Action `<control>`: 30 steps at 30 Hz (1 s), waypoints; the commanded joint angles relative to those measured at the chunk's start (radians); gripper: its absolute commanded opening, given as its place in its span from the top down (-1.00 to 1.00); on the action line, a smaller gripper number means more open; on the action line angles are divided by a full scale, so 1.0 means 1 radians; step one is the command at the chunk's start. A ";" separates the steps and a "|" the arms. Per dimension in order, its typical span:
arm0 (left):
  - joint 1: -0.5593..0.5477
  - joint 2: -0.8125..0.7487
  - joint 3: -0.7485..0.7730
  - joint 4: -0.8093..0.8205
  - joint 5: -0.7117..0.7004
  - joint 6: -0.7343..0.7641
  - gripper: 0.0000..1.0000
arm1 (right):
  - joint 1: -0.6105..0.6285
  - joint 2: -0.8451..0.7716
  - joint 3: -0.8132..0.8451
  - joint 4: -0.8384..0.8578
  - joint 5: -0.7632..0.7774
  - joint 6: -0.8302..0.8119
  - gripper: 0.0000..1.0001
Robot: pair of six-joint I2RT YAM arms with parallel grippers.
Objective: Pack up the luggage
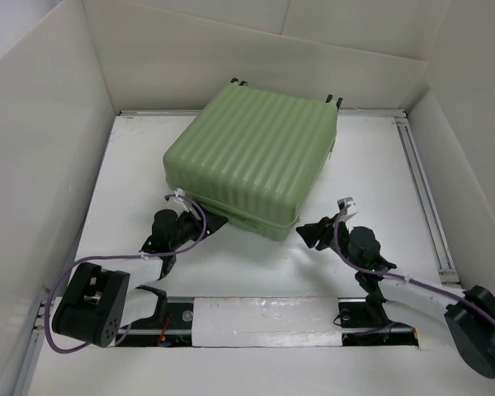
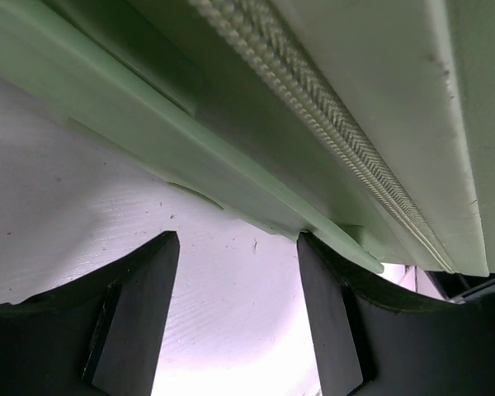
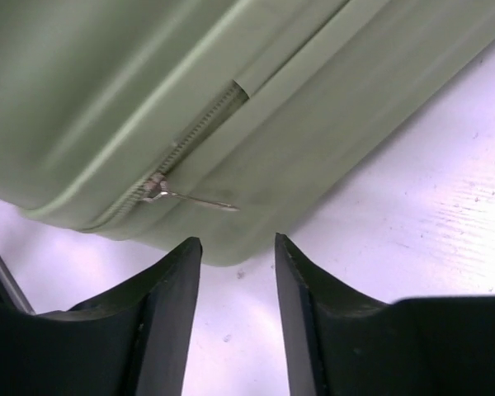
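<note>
The luggage (image 1: 252, 157) is a pale green ribbed hard-shell suitcase lying closed on the table, its wheels at the far edge. My left gripper (image 1: 211, 223) is open and empty at the suitcase's near-left edge; in the left wrist view (image 2: 238, 247) its right fingertip touches the lower shell rim, with the zipper (image 2: 313, 99) above. My right gripper (image 1: 306, 232) is open and empty at the near-right corner. In the right wrist view (image 3: 238, 247) the fingertips sit just below the shell, under a metal zipper pull (image 3: 190, 198).
White walls (image 1: 49, 140) enclose the table on the left, far and right sides. A metal rail (image 1: 421, 181) runs along the right edge. A gap with a white strip (image 1: 264, 322) lies between the arm bases.
</note>
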 commanded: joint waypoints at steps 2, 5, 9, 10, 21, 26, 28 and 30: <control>-0.002 0.004 0.042 0.119 0.000 -0.010 -0.11 | -0.024 0.112 0.073 0.101 -0.096 -0.067 0.09; -0.002 -0.019 0.042 0.119 0.009 -0.010 -0.11 | -0.024 0.173 0.082 0.163 -0.127 -0.067 0.11; -0.002 -0.076 0.019 0.102 0.032 -0.010 -0.11 | -0.033 0.209 0.117 0.172 -0.148 -0.087 0.14; -0.002 -0.106 0.010 0.090 0.023 0.001 -0.14 | -0.033 0.209 0.117 0.158 -0.148 -0.098 0.14; -0.002 -0.083 0.053 0.011 -0.006 0.042 -0.29 | -0.024 0.097 0.151 0.040 -0.078 -0.121 0.05; -0.002 -0.047 0.073 0.011 -0.016 0.042 -0.21 | -0.015 0.110 0.170 0.031 -0.078 -0.130 0.05; -0.002 -0.025 0.073 0.011 -0.016 0.042 -0.21 | -0.005 0.120 0.179 0.031 -0.088 -0.141 0.05; -0.002 -0.014 0.082 0.023 -0.016 0.042 -0.19 | 0.016 0.130 0.190 0.031 -0.088 -0.151 0.10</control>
